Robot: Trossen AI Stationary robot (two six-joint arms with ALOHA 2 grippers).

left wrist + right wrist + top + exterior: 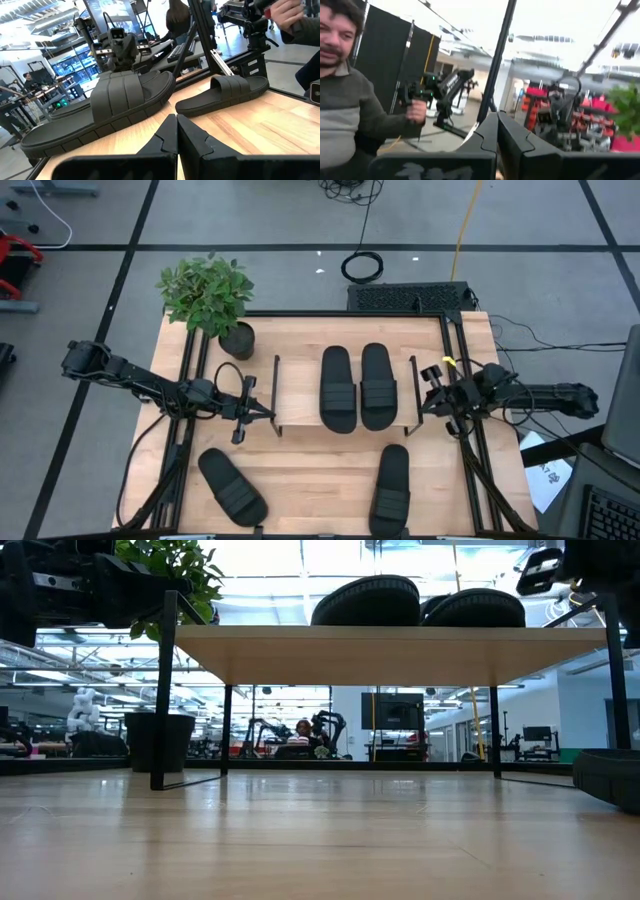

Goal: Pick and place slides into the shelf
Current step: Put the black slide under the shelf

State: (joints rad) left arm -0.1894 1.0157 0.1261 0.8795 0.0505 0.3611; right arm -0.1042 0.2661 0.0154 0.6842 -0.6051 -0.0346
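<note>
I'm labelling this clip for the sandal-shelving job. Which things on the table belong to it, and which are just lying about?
Part of the job:
- two black open-toe slide sandals on the shelf
- two black slide sandals on the tabletop
- low light-wood shelf with black metal side frames

Just lying about:
- green potted plant
- coiled black cable on the floor

The slides (338, 388) look like matt black rubbery foam with ribbed straps. The shelf (300, 395) has a smooth pale wood board on thin black metal frames. The bench (310, 470) is light wood with visible grain, faintly glossy.
</note>
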